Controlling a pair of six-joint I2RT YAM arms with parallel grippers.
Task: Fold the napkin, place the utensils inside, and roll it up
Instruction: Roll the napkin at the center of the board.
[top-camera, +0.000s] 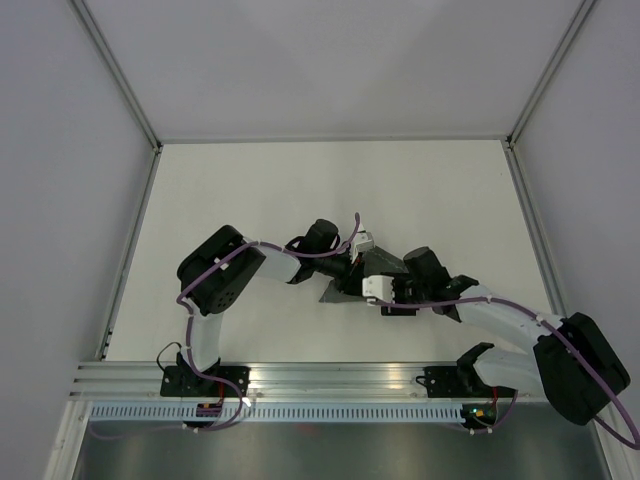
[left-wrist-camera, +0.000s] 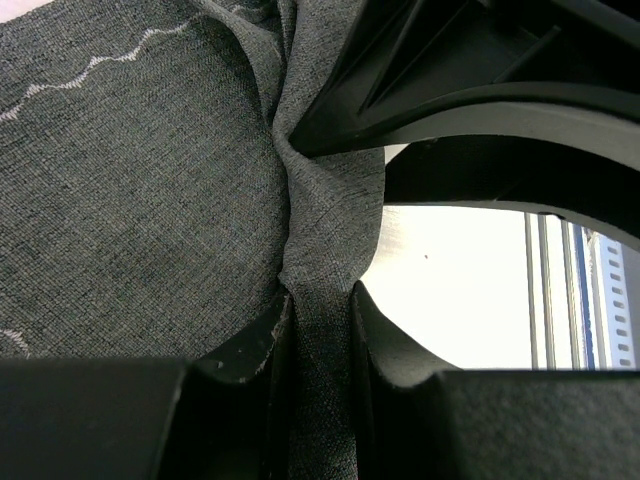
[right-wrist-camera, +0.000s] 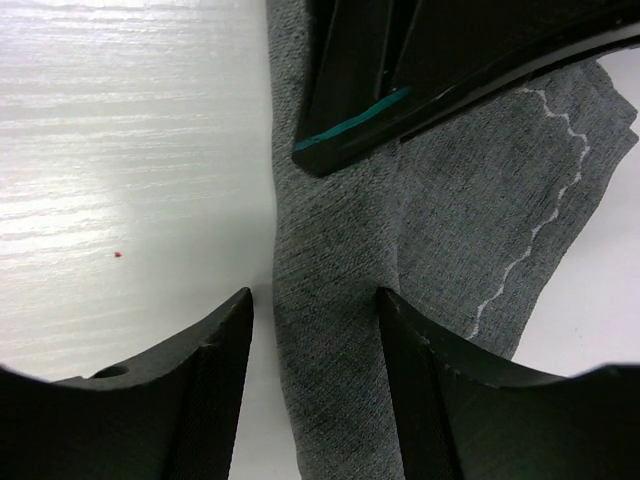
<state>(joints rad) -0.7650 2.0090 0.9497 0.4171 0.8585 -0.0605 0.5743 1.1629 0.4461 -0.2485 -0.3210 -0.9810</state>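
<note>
While left end effector (left-wrist-camera: 320, 300) pinches napkin (left-wrist-camera: 150, 200), right end effector (right-wrist-camera: 315, 297) straddles it.

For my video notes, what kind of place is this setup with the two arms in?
Probably a robotics lab test cell: left arm and right arm bolted to an aluminium rail, a white table boxed in by plain panels, a grey napkin as prop.
</note>
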